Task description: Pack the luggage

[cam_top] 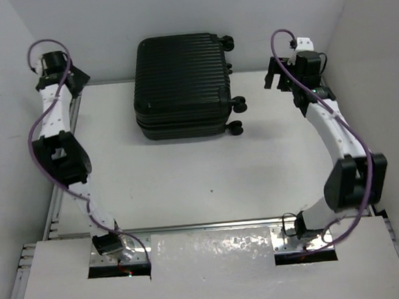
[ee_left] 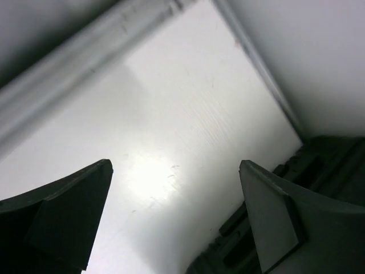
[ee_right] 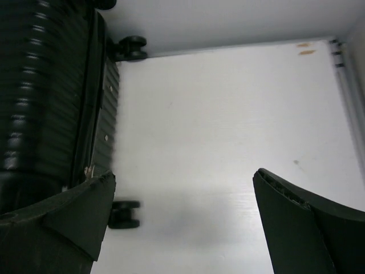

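The luggage (cam_top: pixel 181 82) is a large black ribbed hard-shell suitcase. It lies closed and flat at the back middle of the white table, with its caster wheels (cam_top: pixel 236 104) on the right side. My left gripper (cam_top: pixel 78 79) is open and empty at the far left back corner, well left of the suitcase. My right gripper (cam_top: pixel 274 76) is open and empty at the far right, right of the wheels. The right wrist view shows the shell (ee_right: pixel 51 97) and two wheels (ee_right: pixel 124 214). The left wrist view shows the suitcase edge (ee_left: pixel 274 228) at lower right.
White walls close the table in at the back and both sides. A metal rail (cam_top: pixel 63 159) runs along the left edge. A shiny plate (cam_top: pixel 213 251) sits between the arm bases at the near edge.
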{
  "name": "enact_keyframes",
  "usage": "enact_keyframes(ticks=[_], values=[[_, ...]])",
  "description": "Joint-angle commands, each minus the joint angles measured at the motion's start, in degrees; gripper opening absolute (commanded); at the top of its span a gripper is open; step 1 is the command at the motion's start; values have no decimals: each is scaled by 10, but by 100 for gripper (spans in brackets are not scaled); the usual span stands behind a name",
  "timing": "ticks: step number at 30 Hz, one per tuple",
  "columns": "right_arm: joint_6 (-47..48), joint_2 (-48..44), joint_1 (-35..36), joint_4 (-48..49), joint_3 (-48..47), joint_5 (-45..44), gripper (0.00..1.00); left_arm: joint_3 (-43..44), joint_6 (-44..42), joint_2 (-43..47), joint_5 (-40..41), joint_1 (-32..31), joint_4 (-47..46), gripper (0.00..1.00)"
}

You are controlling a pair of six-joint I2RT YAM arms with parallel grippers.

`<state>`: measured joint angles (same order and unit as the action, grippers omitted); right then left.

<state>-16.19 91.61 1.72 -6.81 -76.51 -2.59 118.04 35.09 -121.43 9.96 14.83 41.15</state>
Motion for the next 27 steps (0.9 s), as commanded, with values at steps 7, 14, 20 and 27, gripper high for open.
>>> enact_keyframes(ticks=[7, 14, 20, 27], values=[[84, -302, 21, -244, 56, -22, 99, -329, -173, 563, 68, -41, -97, 92], [92, -526, 71, -282, 162, -47, 99, -522, -209, 869, 3, -75, -112, 93], [99, -617, 71, -362, 177, -52, 99, -568, -213, 930, -28, -123, -63, 94], [104, -641, 72, -378, 193, -81, 99, -621, -207, 911, -16, -143, -99, 94]])
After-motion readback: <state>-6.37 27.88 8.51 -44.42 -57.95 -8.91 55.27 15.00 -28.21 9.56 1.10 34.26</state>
